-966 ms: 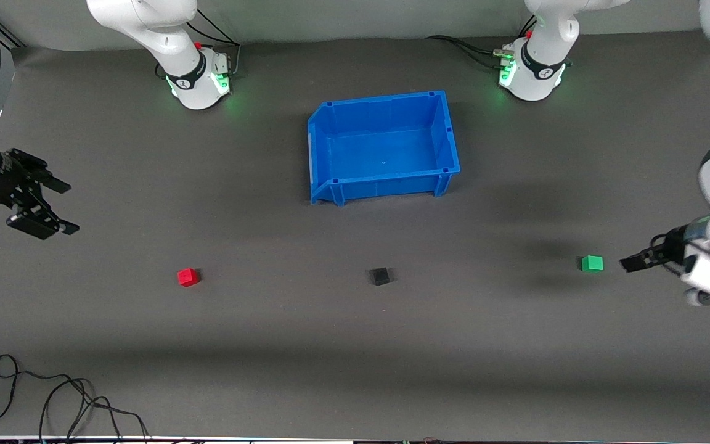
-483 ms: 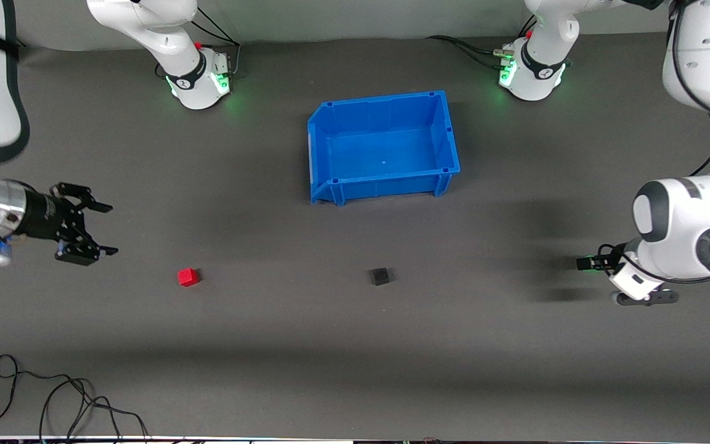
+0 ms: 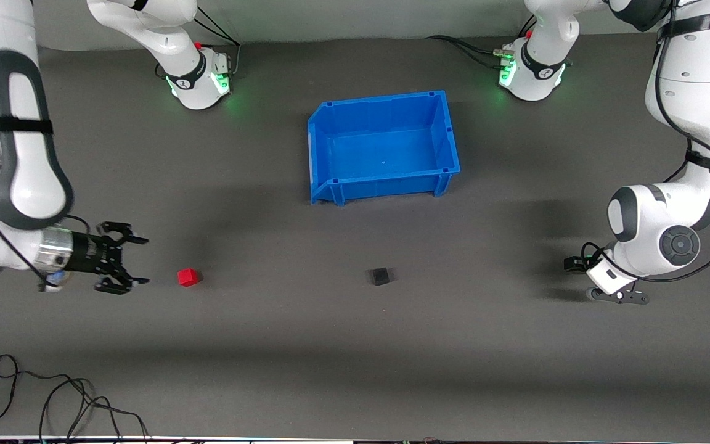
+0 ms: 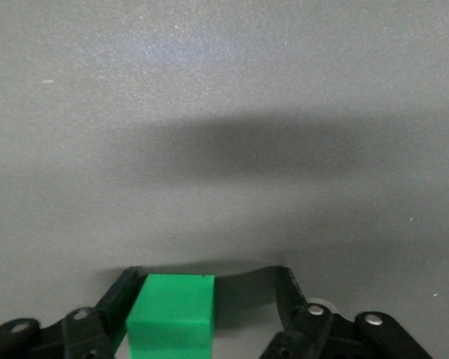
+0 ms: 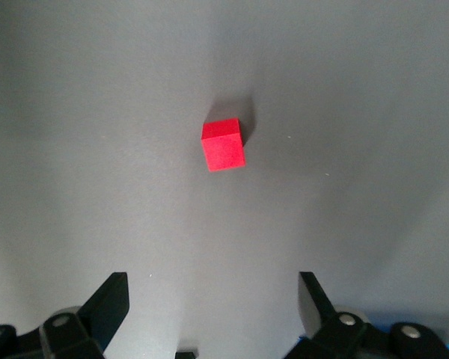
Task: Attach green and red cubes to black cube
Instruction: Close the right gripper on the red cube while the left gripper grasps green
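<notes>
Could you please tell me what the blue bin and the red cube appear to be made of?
The blue bin looks like moulded plastic: glossy walls, ribbed rim, one even colour. The red cube looks matte and solid-coloured with crisp edges and no shine, perhaps plastic or painted wood; the pictures leave that open.

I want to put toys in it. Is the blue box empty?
Empty. The front view shows the blue bin's bare floor, with nothing lying inside; the red cube and black cube sit outside it.

Front camera: high, facing the bases along the frame's top, whole counter (image 3: 355, 345) seen. Wrist cameras: close, looking down. Red cube (image 3: 187, 277) shared with the right wrist view (image 5: 224, 145).
</notes>
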